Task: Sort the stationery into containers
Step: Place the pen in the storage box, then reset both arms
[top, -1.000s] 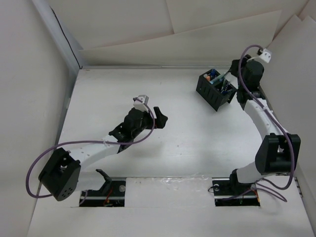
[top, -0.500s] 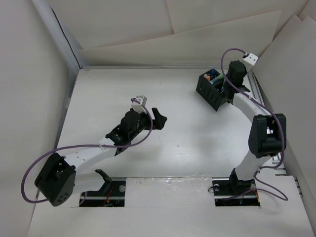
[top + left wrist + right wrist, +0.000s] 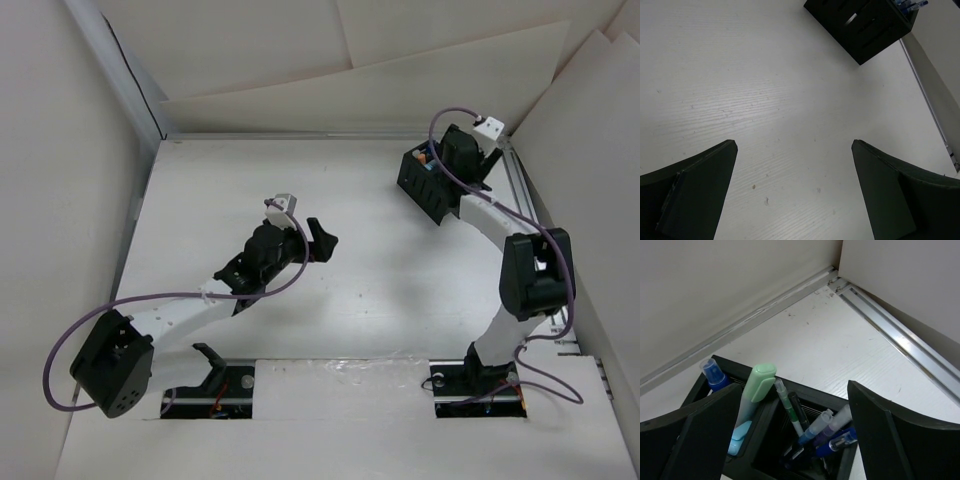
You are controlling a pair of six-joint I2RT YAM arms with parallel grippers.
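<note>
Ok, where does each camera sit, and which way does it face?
Top external: above and behind the bases, looking down on the white table, left arm, right arm and boxy black plastic organizer.
Left wrist: on the left arm, looking down between open left jaws at the table.
Right wrist: above the organizer, between open right jaws, facing the corner walls.
Shared: all three show the organizer.

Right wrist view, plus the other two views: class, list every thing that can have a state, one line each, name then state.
left end effector: open, holding nothing
right end effector: open, holding nothing, above the organizer
organizer: upright, stationery in both compartments
green highlighter: capped, standing in one compartment
blue-capped marker: capped, standing in the organizer
pens: leaning together in the other compartment
</note>
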